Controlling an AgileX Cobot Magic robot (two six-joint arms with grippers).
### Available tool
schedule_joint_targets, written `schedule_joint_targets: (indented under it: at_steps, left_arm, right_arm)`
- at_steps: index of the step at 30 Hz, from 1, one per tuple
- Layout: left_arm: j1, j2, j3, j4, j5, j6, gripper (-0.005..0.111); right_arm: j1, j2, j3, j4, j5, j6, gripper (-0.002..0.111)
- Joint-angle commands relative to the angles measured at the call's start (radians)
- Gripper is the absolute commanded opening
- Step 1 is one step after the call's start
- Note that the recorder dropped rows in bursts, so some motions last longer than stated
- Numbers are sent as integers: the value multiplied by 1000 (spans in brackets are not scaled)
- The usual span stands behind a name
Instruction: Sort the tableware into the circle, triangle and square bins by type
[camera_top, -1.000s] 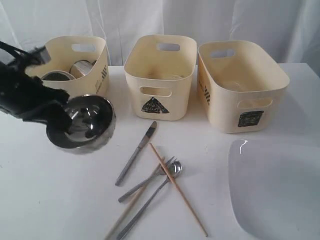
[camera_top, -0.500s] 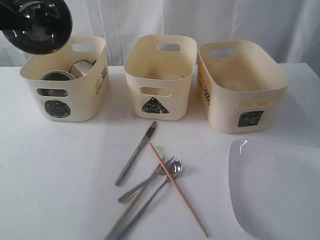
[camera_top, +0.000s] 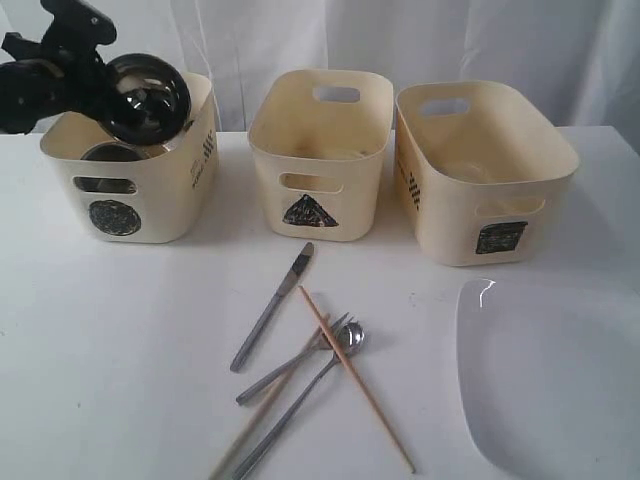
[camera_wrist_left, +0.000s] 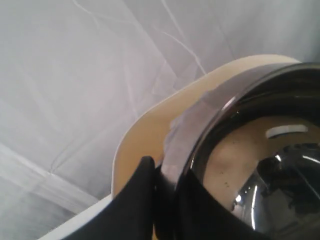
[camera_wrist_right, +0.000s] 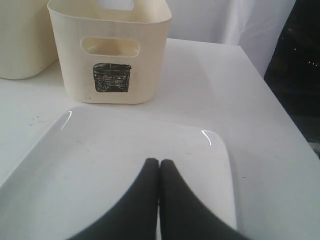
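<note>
L grip (camera_top: 103, 88): clamps steel bowl (camera_top: 148, 95) by rim, tilted over circle bin (camera_top: 150, 195) top edge
R grip (camera_wrist_right: 159, 167): fingers pressed together, above plate (camera_wrist_right: 100, 160)

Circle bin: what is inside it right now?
A steel rim shows inside the circle bin; the held steel bowl tilted over it and the bin wall hide the rest.

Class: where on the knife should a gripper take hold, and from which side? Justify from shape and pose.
Probably grip the knife mid-handle from straight above, jaws across its narrow width. It lies flat on the table, so only its long edges offer purchase; the handle lies clear of the fork.
</note>
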Motion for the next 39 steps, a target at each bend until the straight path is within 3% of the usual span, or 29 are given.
schedule_joint_targets:
  at_steps: [1,6,14,17,20,24,29,31,34,39]
  left_arm:
    - [-1,-1,-35,4,8,-21,33]
    - [-1,1,-35,4,81,-127,57]
    - [-1,-73,-35,4,73,-159,61]
    - [-1,-156,-35,4,176,-159,61]
    - [-1,-249,-35,2,409,-182,60]
    - [1,-348,-33,2,754,-196,48]
    - [1,-367,-28,2,1050,-227,12]
    - [1,-372,-14,2,1029,-296,0]
    - [10,-396,-4,2,927,-436,0]
    - [63,-479,22,-4,870,-611,0]
  right_arm:
    - [-6,0,-1,-5,-8,-1,0]
    - [-6,0,-1,-5,-8,-1,0]
    - [-6,0,-1,-5,-8,-1,0]
    - [-6,0,-1,-5,-8,-1,0]
    - [-6,0,-1,-5,-8,-1,0]
    - [-6,0,-1,-5,-8,-1,0]
    - [-6,0,-1,-5,-8,-1,0]
    - [-6,0,-1,-5,-8,-1,0]
    - [-6,0,-1,-5,-8,-1,0]
    - [-6,0,-1,-5,-8,-1,0]
